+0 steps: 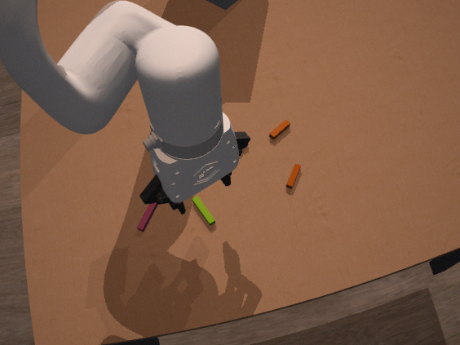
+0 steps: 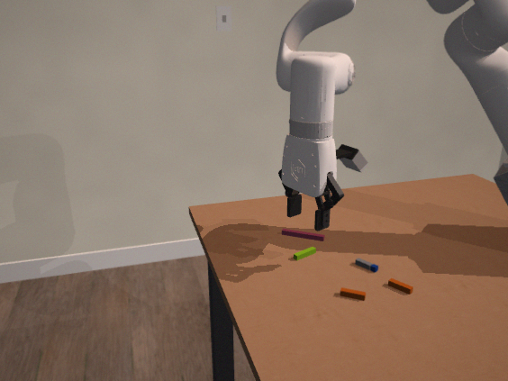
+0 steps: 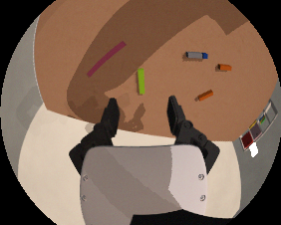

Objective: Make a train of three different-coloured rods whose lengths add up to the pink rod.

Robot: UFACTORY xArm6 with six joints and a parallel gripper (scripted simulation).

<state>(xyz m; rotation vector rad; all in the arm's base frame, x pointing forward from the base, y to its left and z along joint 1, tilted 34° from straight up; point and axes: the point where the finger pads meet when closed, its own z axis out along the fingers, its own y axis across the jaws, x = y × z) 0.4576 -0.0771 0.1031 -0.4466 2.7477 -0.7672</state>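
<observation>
Hovering above the table, the gripper has its fingers spread and grasps nothing. In the exterior view, the lime rod lies flat below it, on the near side; the pink rod is farther behind. To the right, the grey rod and the blue rod lie end to end, seemingly touching. Nearest are the left orange rod and the right orange rod, both apart from that pair.

Lime, grey and blue together make the pink length, so I judge that fetching the lime is the step in hand. Next, the fingers should be set across its narrow width, lowered and closed; afterwards it must be turned into the pair's line, without pushing the small blue rod.
</observation>
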